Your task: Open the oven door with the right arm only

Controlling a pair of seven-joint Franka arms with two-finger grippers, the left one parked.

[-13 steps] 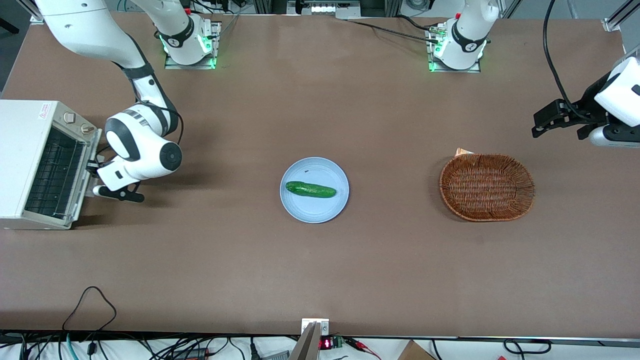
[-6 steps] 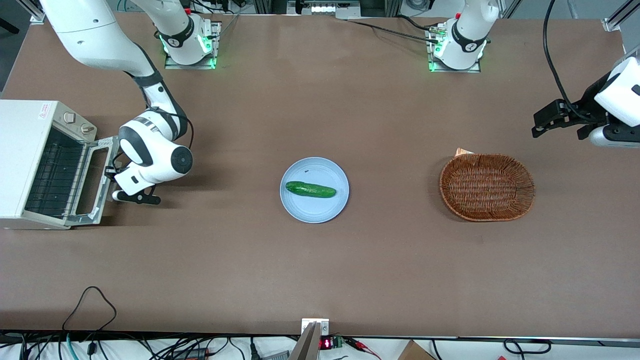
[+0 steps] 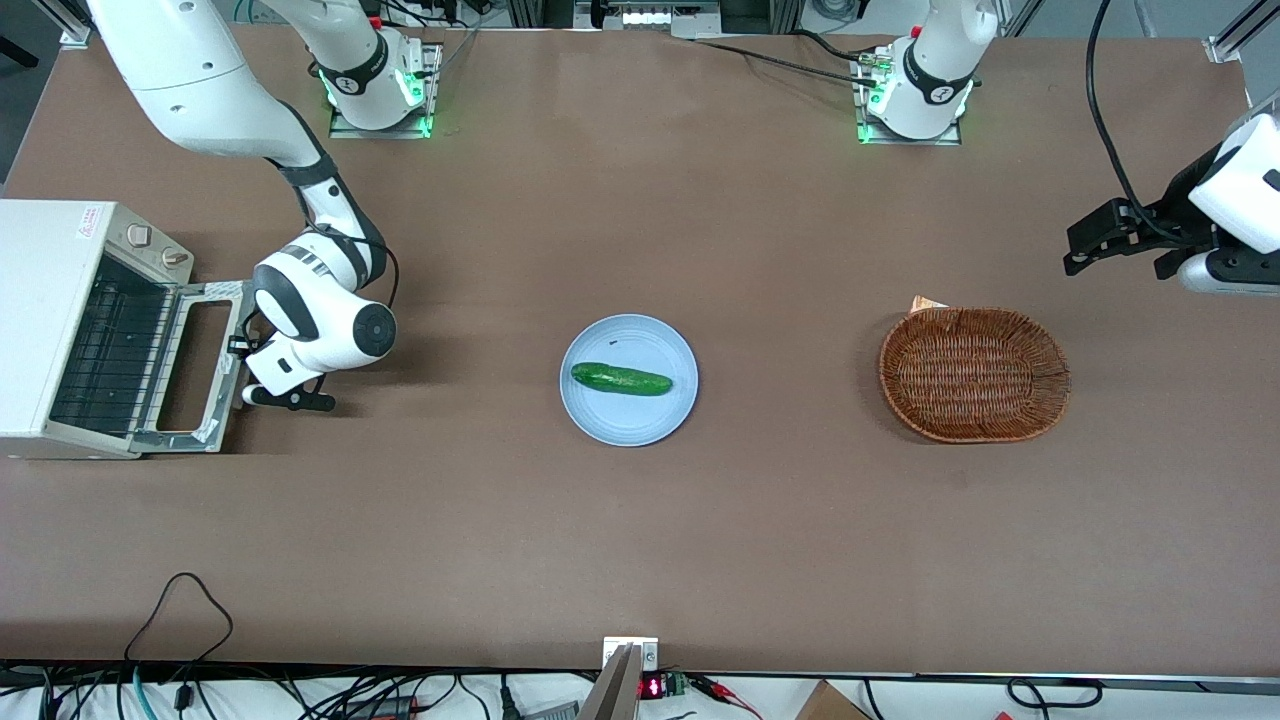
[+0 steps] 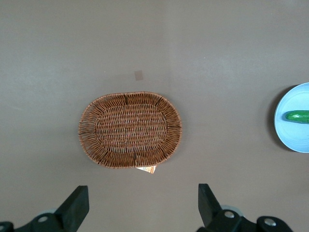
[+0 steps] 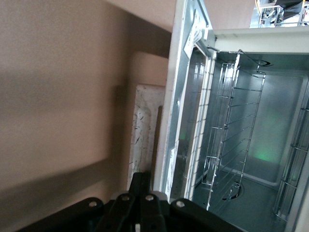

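The oven door (image 3: 198, 366) is swung down almost flat in front of the white toaster oven (image 3: 55, 325), its glass pane facing up and the wire rack (image 3: 105, 348) inside laid bare, so the opening looks close to finished. The right arm (image 3: 300, 240) reaches down to the door's free edge, and its gripper (image 3: 243, 368) sits right at that edge where the bar handle would be; in the right wrist view the gripper (image 5: 140, 203) appears pressed together on the door's rim, though the handle itself is hidden under the fingers, so I cannot tell for certain what it pinches. The main risk I see is over-travel: if the arm pulls on once the hinge reaches its stop, the light oven could be dragged or tipped toward the arm, since nothing visibly holds it to the brown table (image 3: 640, 520). A second risk is letting go too early; if the hinge is sprung, the door could swing back up and partly close. Pushing the edge down too hard could jam the fingers between door and table. The blue plate (image 3: 600, 420) with the cucumber (image 3: 621, 379) and the wicker basket (image 3: 975, 373) lie well apart from the oven, toward the parked arm's end, and seem out of harm's way.
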